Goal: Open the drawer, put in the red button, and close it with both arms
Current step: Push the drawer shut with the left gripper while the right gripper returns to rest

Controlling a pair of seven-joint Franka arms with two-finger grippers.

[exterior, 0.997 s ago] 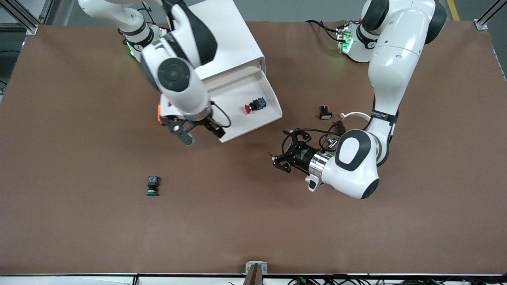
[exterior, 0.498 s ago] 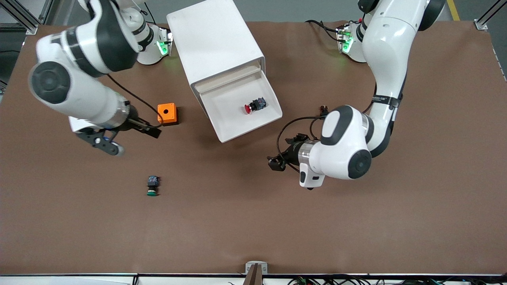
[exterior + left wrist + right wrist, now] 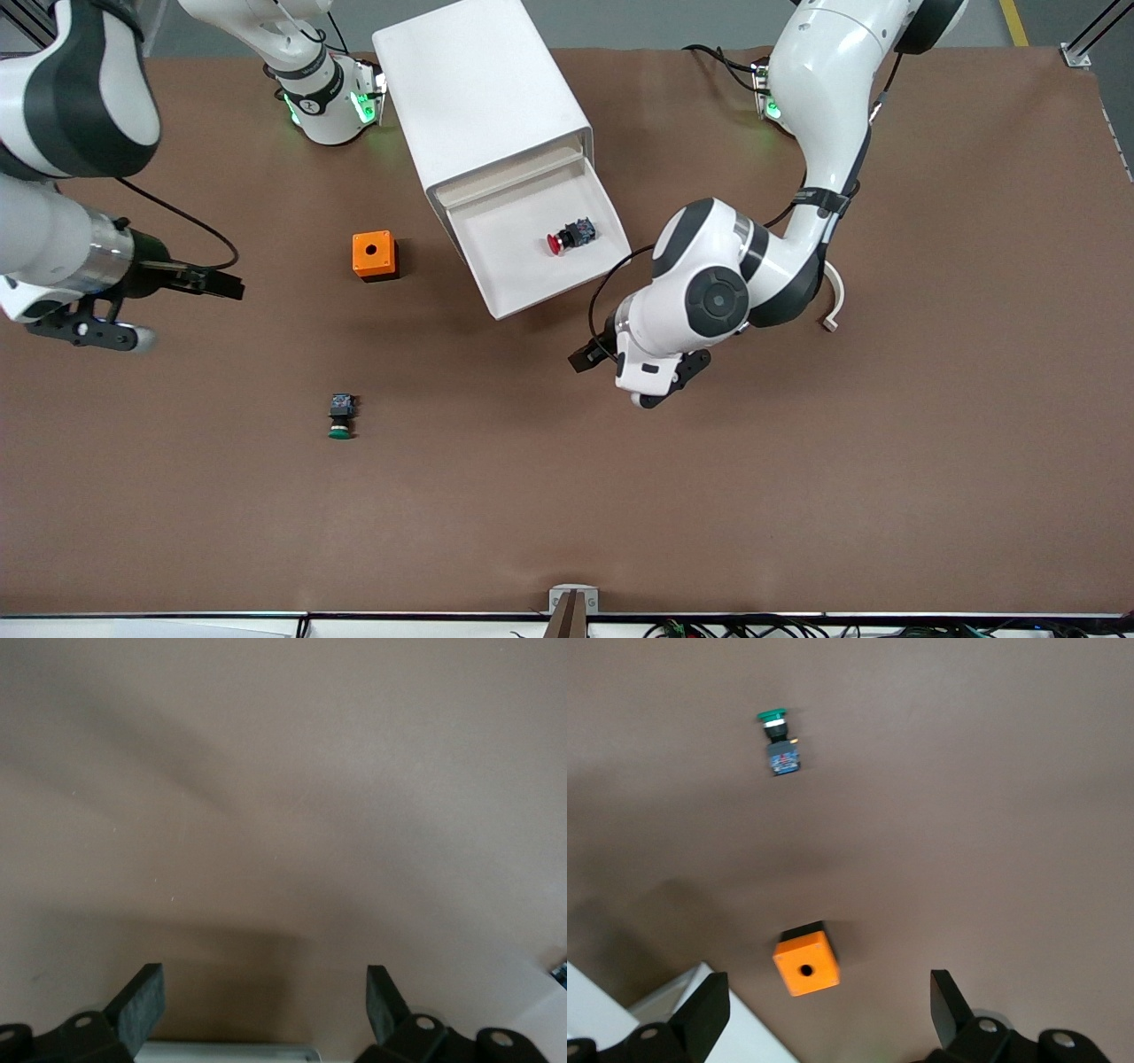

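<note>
Front view: the right gripper [image 3: 133, 306], fingers [image 3: 704, 1010] wide and holding nothing, has swung away from the drawer [image 3: 540, 239] to the right arm's end of the worktop [image 3: 797, 496]. The left gripper [image 3: 264, 1003], fingers wide too, has moved closer to the drawer's front. The red button [image 3: 567, 237] still lies in the open drawer.

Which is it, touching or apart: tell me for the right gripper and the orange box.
Apart. The front view shows the open right gripper over bare table toward the right arm's end, with brown surface between it and the orange box.
</note>
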